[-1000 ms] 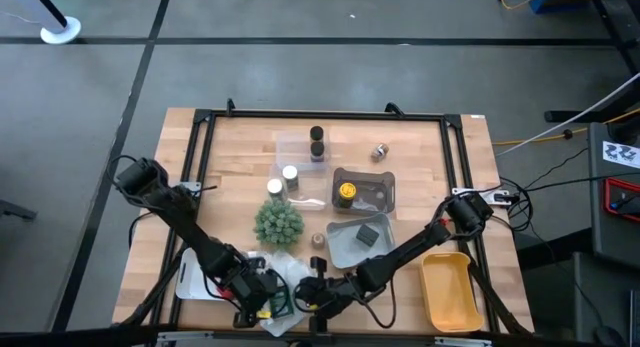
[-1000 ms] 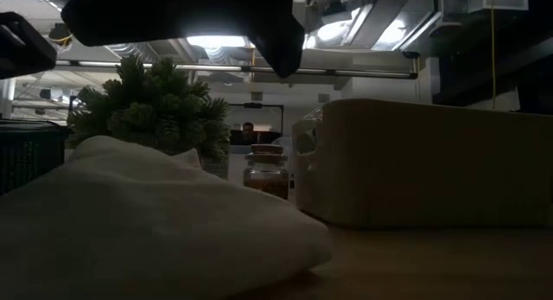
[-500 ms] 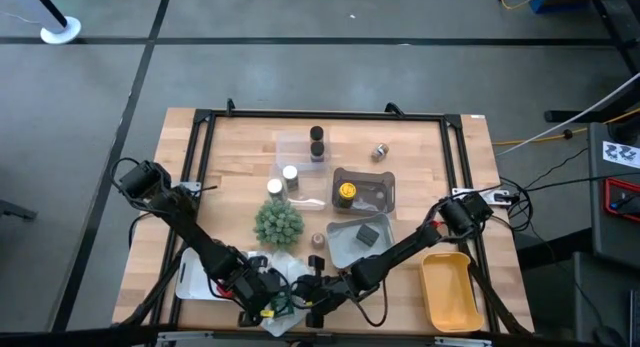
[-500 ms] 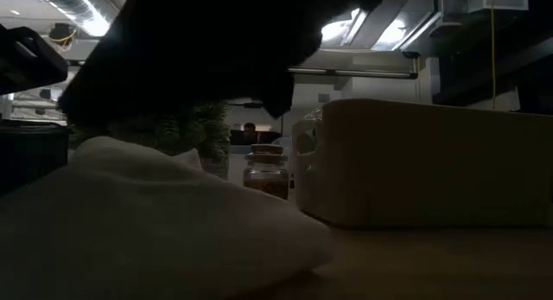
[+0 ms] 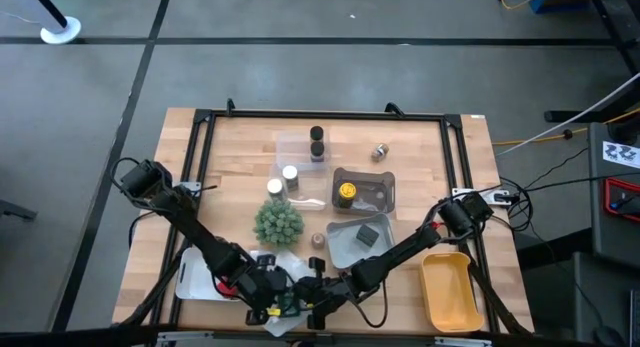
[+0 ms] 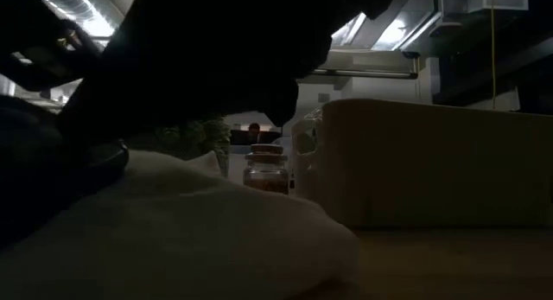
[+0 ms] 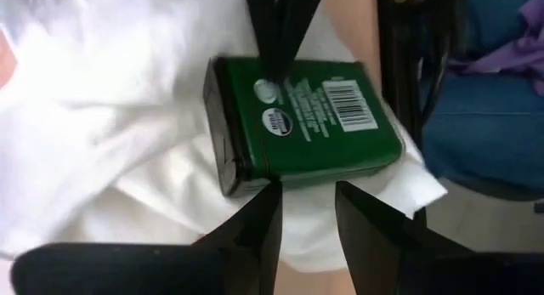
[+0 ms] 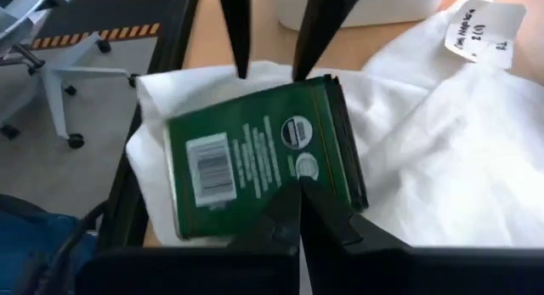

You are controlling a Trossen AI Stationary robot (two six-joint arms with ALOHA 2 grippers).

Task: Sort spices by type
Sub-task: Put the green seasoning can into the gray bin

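Green tin [image 7: 310,121]: lies flat, label and barcode up, on a white bag [image 7: 102,99] at the table's [image 5: 230,187] near edge, between the two grippers.
Long axis: runs across the line from one gripper to the other; the barcode end points towards the dark frame bar at the near edge, the other end back over the table.
Tilt: the tin sits a little askew to both sets of fingers, not square to them.
Right gripper [image 8: 293,180]: fingers pressed together, gripping nothing; the joined tips rest on the tin's top face, near the round white marks on the label.
Left gripper [image 7: 308,193]: fingers a little apart with nothing between them; the tips stand just beside the tin's opposite long side, and I cannot tell whether they touch it.
Other spices: a cork-topped jar [image 6: 265,170] stands farther back beside a pale tray [image 6: 432,162]; two dark jars [image 5: 317,142] and a yellow-capped jar [image 5: 346,192] sit well apart from the tin.
Plant [image 5: 277,223]: stands behind the bag, mid-table.
Hard to see: from above, the grippers cover most of the tin and only a sliver of green shows.
Low view: dark arm shapes and the bag's bulge fill the left side, hiding the tin entirely.
Cut off: the label's small print cannot be read.
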